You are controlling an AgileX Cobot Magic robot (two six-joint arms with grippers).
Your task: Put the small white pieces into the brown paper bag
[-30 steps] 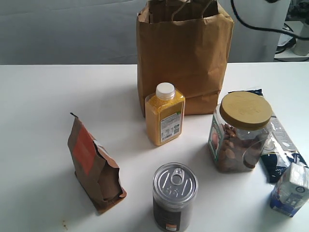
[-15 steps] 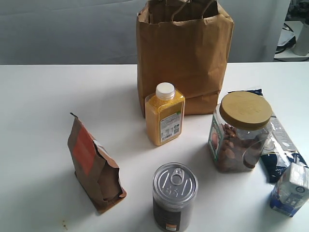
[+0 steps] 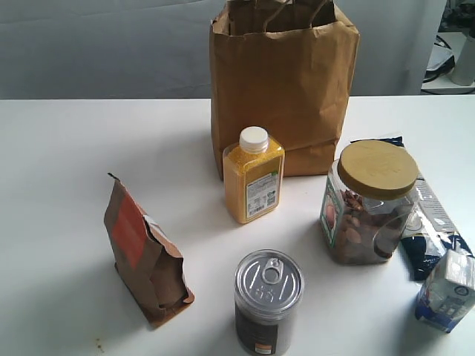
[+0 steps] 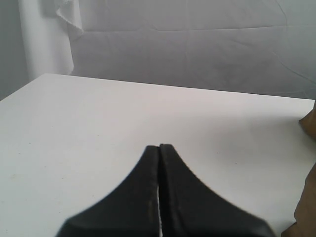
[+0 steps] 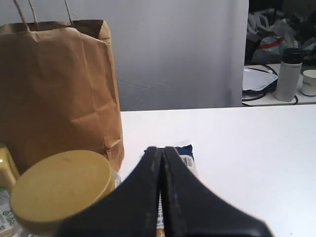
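Observation:
The brown paper bag (image 3: 282, 81) stands upright and open-topped at the back of the white table; the right wrist view shows it too (image 5: 57, 89). No small white pieces show in any view. Neither arm appears in the exterior view. In the left wrist view my left gripper (image 4: 159, 146) is shut with nothing between its fingers, over bare table. In the right wrist view my right gripper (image 5: 159, 148) is shut and empty, above the jar's yellow lid (image 5: 61, 190) and a blue packet (image 5: 186, 157).
In front of the bag stand a yellow bottle with a white cap (image 3: 254, 176), a lidded jar of nuts (image 3: 369, 200), a pull-tab can (image 3: 268, 300) and a small brown pouch with an orange label (image 3: 145, 252). A blue packet (image 3: 427, 230) and a small carton (image 3: 446, 289) lie at the right.
A black cable that hung at the top right of the exterior view one second ago has gone out of view. Nothing on the table has moved.

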